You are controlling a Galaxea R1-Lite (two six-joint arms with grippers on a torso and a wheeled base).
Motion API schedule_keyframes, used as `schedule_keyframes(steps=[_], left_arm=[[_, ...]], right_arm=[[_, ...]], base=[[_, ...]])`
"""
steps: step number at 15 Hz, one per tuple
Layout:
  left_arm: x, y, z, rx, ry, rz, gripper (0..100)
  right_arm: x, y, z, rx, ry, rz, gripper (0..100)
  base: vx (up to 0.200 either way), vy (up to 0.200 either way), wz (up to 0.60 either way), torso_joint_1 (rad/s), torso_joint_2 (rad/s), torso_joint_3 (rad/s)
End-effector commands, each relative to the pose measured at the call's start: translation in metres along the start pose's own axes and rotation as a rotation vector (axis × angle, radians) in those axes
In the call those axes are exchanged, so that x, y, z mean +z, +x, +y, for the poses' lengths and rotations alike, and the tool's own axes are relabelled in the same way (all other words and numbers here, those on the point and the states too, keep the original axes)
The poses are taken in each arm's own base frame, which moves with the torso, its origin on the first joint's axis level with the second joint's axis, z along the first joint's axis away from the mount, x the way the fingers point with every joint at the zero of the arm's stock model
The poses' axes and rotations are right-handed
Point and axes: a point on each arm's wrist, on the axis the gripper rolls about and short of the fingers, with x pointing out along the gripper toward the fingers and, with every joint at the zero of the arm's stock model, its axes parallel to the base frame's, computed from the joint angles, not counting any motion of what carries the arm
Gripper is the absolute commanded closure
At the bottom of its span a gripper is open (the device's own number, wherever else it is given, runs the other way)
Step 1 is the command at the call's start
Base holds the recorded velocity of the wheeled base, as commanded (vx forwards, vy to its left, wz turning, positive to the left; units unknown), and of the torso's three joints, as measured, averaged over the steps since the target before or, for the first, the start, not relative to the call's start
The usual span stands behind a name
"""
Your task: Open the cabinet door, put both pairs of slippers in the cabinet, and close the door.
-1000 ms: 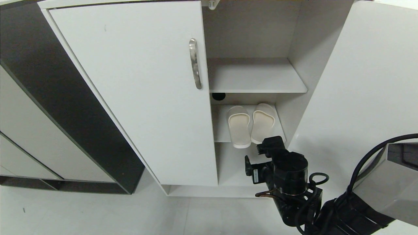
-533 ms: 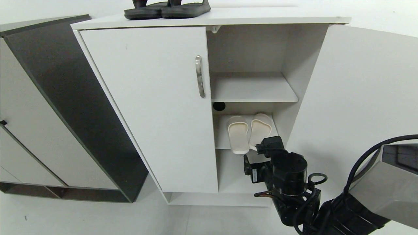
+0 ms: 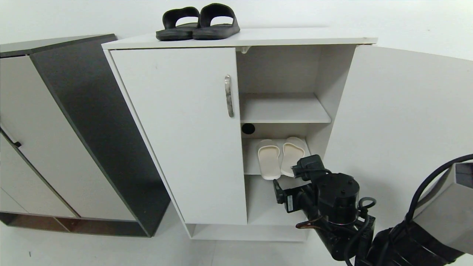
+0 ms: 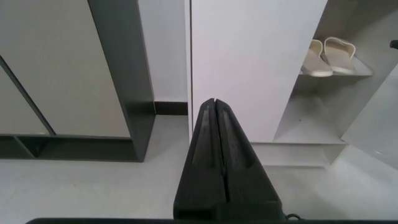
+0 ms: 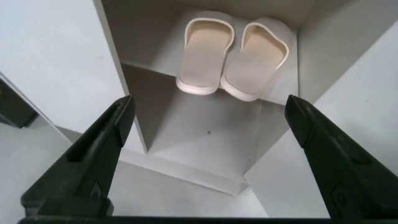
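Nearest the robot, the right gripper hangs just before the cabinet's open right half, level with its lowest compartment. Its claw is spread wide and holds nothing, which suits an arm that has no load and must fetch another. The left gripper sits low in front of the cabinet's closed left door, its two fingers pressed flat together on nothing, parked out of the way.

The right door stands swung fully out to the cabinet's right, leaving the whole opening free for reaching in.

Inside the cabinet, on the middle shelf, the cream slippers lie side by side and touching, toes toward the back wall, heels at or just over the shelf's front edge, so that pair looks stowed. The upper shelf above them is bare, as is the cabinet floor below.

Farthest off, on the cabinet's top above the closed door, the black slippers sit together as a pair, touching, not yet put away. By my reading the task is about half done: this pair must come down onto a free shelf, most easily the upper one, before the right door is shut.
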Motion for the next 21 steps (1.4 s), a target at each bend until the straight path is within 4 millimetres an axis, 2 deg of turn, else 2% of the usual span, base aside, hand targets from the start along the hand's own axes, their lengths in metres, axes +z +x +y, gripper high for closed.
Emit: schedule_keyframes(steps=[1, 6, 15, 21], left_arm=[[0.0, 0.0, 0.0, 0.001, -0.003, 0.001, 100], [0.0, 0.0, 0.0, 0.0, -0.003, 0.001, 100], [0.0, 0.0, 0.0, 0.0, -0.006, 0.001, 100], [0.0, 0.0, 0.0, 0.0, -0.006, 0.001, 100]], right_arm=[[0.002, -0.007, -0.001, 0.014, -0.003, 0.001, 0], [-0.012, -0.015, -0.004, 0.044, -0.047, 0.044, 0], [-0.016, -0.019, -0.011, 0.126, -0.048, 0.02, 0], [-0.017, -0.02, -0.01, 0.129, -0.051, 0.019, 0]], base=[[0.0, 0.0, 0.0, 0.0, 0.0, 0.0], [0.0, 0.0, 0.0, 0.0, 0.0, 0.0], [0.0, 0.0, 0.0, 0.0, 0.0, 0.0], [0.0, 0.2, 0.0, 0.005, 0.0, 0.002]])
